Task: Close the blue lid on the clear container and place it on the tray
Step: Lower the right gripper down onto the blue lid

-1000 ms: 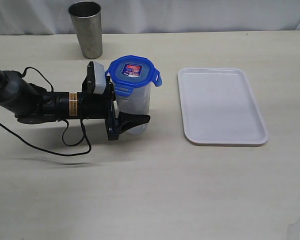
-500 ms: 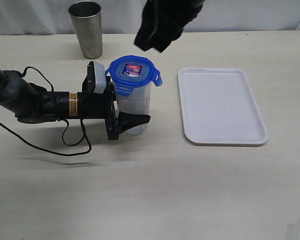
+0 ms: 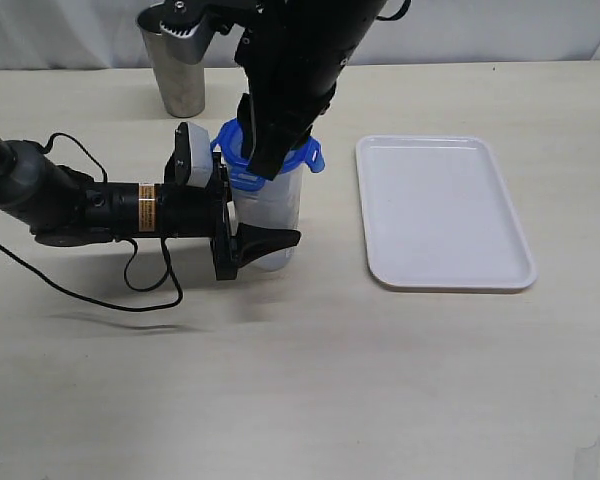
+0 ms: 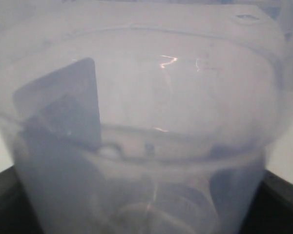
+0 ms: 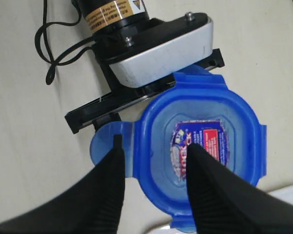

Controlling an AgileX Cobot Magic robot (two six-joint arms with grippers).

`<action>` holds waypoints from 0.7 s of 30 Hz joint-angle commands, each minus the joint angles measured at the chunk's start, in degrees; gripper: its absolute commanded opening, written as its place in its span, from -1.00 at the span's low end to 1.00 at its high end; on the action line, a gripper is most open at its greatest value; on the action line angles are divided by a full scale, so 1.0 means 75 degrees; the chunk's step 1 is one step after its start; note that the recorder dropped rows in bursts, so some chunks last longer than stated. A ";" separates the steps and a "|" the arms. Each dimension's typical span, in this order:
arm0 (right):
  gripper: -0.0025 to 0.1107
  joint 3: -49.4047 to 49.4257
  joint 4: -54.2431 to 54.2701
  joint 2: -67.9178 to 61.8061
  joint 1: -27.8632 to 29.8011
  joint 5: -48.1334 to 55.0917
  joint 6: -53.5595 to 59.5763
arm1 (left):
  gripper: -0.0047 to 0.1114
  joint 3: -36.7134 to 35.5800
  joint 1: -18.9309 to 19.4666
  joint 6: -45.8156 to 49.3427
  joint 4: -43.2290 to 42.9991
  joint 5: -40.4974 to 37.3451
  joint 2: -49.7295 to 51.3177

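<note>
- Left claw (image 3: 265, 207): black, lying low along the table, its two jaws clamped on the sides of the clear container (image 3: 276, 205).
- Seen from the left wrist: cloudy, see-through plastic wall, smooth and round, filling most of the view.
- Right claw (image 5: 155, 146): two black ribbed fingers (image 5: 107, 195) spread apart, directly above the blue lid (image 5: 205, 114); touching it or just over it, hard to say from here.
- One blue lid, glossy plastic, a rounded square with a red-and-white sticker (image 5: 207, 146) in the middle, sitting on top of the container; at least one snap tab (image 5: 105, 146) splayed outward.
- One clear container, tall, narrow and slightly tapered, upright on the table (image 3: 330, 380), just beside the tray (image 3: 445, 210) but apart from it.
- One tray, white, flat, rectangular with rounded corners and a low rim.
- One cup (image 3: 180, 85), dull grey metal, tapered, near the far edge, well apart from the tray and partly behind the right arm.
- Black cable (image 3: 130, 290) looping on the pale matte tabletop under the left arm.
</note>
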State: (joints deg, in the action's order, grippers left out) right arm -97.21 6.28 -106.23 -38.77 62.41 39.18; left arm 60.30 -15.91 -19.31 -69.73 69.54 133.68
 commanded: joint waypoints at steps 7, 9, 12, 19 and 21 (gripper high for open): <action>-0.27 0.0045 0.0066 -0.0389 -0.0005 -0.0058 0.0176 | -0.92 0.0003 -0.0015 -0.0056 -0.0011 0.0057 -0.0002; -0.27 0.0085 0.0067 -0.0403 -0.0005 0.0023 0.0274 | -0.92 0.0003 -0.0015 -0.0056 -0.0011 0.0057 -0.0002; -0.27 0.0242 0.0067 -0.0403 -0.0005 -0.0018 0.0293 | -0.92 0.0003 -0.0015 -0.0056 -0.0011 0.0057 -0.0002; -0.27 0.0854 -0.0356 -0.0403 -0.0080 -0.0588 0.0253 | -0.92 0.0003 -0.0015 -0.0056 -0.0009 0.0057 -0.0002; -0.27 0.1045 -0.1015 -0.0403 -0.0272 -0.0740 -0.0074 | -0.92 0.0003 -0.0015 -0.0124 -0.0009 0.0057 -0.0002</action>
State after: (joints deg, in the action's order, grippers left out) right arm -92.27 5.01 -107.82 -39.54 56.68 40.67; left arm 60.30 -15.91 -19.42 -69.73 69.54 133.68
